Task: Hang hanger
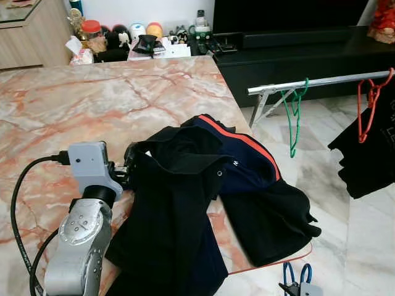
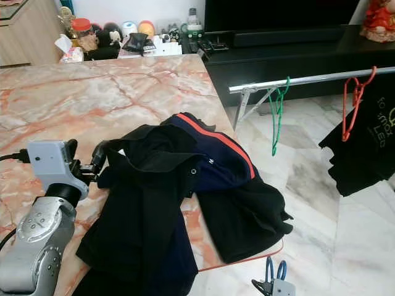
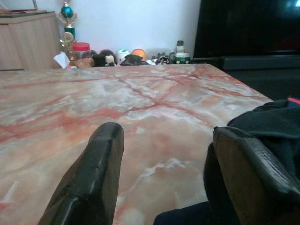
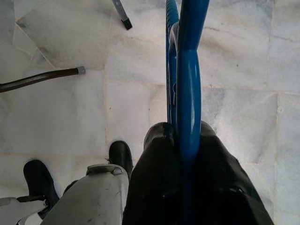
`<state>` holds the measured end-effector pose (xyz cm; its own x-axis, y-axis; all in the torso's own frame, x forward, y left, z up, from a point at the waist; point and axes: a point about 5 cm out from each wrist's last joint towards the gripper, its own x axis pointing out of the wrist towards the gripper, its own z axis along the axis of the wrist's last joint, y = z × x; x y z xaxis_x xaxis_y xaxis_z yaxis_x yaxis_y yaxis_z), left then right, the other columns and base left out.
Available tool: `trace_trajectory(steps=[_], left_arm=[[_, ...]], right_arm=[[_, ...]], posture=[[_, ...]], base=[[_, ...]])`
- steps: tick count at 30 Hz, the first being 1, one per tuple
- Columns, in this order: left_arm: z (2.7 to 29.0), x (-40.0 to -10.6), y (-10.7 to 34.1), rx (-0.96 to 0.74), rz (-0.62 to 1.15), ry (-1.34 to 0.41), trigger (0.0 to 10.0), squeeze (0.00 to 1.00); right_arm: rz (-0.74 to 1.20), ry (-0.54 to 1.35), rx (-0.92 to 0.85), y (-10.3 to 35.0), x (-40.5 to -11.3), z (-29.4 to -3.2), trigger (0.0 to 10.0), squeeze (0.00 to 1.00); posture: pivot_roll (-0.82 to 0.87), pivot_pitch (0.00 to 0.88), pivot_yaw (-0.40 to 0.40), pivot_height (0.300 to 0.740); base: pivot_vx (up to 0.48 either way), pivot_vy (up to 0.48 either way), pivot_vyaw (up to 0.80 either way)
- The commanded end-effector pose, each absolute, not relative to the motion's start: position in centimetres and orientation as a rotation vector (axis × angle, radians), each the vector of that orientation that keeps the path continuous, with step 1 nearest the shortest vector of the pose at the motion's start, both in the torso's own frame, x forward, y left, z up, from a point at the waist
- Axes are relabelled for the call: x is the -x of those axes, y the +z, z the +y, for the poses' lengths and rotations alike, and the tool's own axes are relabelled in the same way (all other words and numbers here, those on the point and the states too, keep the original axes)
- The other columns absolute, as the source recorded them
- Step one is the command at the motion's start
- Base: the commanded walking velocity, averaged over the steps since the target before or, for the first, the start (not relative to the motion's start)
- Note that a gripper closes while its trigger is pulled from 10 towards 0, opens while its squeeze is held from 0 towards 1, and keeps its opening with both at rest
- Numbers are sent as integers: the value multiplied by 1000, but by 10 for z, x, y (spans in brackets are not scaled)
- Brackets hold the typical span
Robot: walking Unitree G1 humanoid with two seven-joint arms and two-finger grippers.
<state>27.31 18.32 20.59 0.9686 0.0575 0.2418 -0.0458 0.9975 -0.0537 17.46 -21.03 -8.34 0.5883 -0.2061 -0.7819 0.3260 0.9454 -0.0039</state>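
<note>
Left gripper (image 1: 128, 165) was seen low over the pink-veined marble surface (image 1: 92, 105), fingers (image 3: 89, 183) spread apart, one pressed against the edge of the black clothing pile with a red-striped navy garment (image 1: 203, 197). Nothing was grasped there. A thin green hanger (image 1: 294, 117) and a red plastic hanger (image 1: 369, 102) carrying a black garment (image 1: 370, 154) were hung on the silver metal rail (image 1: 321, 81). Right gripper (image 4: 187, 159) was held low beside the surface above the white marble floor (image 4: 61, 112), fingers clenched on the blue plastic hanger (image 4: 188, 70).
</note>
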Motion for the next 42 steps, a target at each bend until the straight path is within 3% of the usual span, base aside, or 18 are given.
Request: trace_trajectory(steps=[1,9,42], left_arm=[[186,-271,205,37,-249,75,10000,0],[193,-269,230,57,-379,74,10000,0],[187,-269,225,50,-354,58,10000,0]], right_arm=[[906,-323,-145,-86,-168,-212,10000,0],[908,-321,-143,-86,-168,-212,10000,0],[908,-327,-150,-87,-167,-211,10000,0]], posture=[[97,156,-36,740],[101,162,-37,740],[100,173,-37,740]], base=[[0,-480,0],[0,-60,0],[0,-87,0]])
